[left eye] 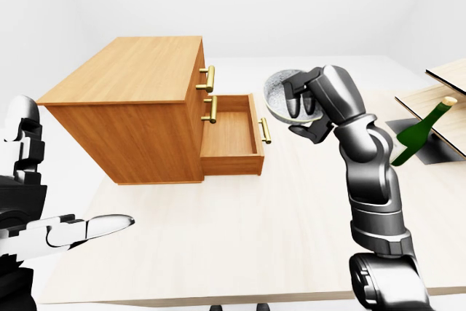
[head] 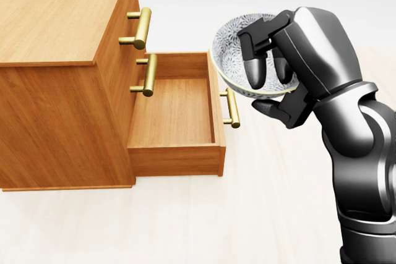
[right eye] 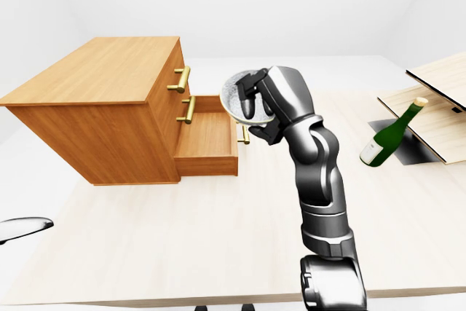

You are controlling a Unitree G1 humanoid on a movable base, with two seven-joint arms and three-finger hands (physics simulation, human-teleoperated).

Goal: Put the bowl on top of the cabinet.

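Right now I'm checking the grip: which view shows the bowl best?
The head view: the bowl is largest there, its patterned inside visible, with the fingers of the right robot hand hooked over its rim. Both eye views show it smaller and partly hidden behind that hand.

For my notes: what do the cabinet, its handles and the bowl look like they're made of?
The cabinet looks like matte wood, with reddish-brown grain showing. The handles are probably brass-coloured metal, judging by their smooth golden sheen. The bowl is likely glazed ceramic: white, with a fine grey pattern inside and a pale rim.
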